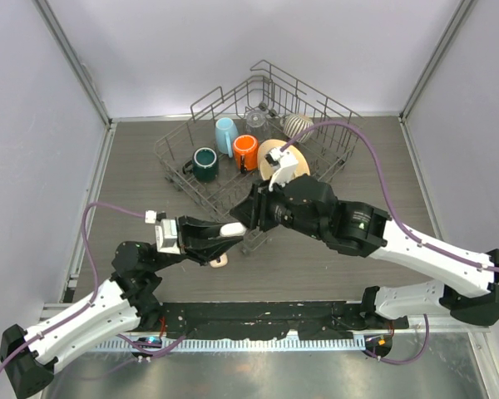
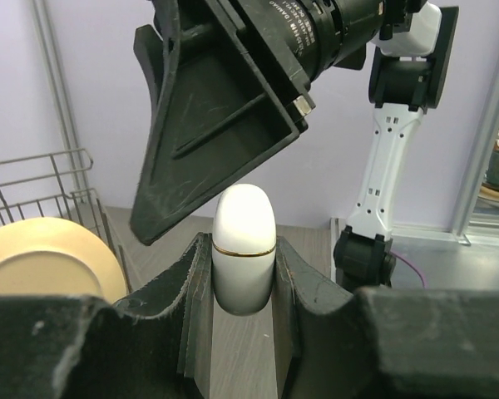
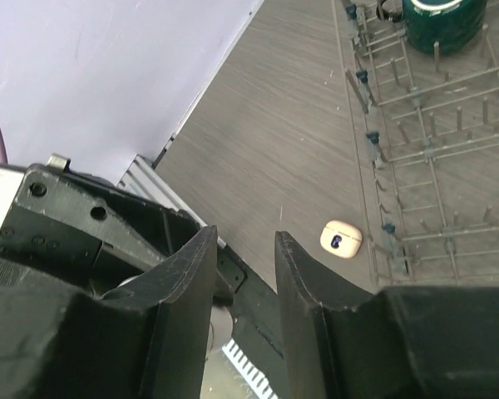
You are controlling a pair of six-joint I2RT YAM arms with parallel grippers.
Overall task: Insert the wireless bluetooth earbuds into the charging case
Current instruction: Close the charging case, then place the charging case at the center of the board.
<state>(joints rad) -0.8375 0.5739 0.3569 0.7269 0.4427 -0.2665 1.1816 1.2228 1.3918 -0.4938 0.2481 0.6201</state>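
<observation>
Left gripper point(image 1: 231, 231) is clamped on the white charging case point(image 2: 244, 245). Right gripper point(image 3: 245, 237) sits just beside it, jaws slightly apart, gripping nothing. Underneath: grey wood-grain table point(image 3: 274, 125), a small cream piece point(image 3: 342, 239) by the wire rack point(image 3: 424, 150), pale lilac walls point(image 1: 233, 50) around.

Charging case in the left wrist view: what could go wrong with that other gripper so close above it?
The charging case is pinched in the left gripper, so a nudge from the right gripper above might tilt or pop it out. It looks closed, so nothing can go in yet. The small cream piece beside the dish rack could get knocked.
</observation>
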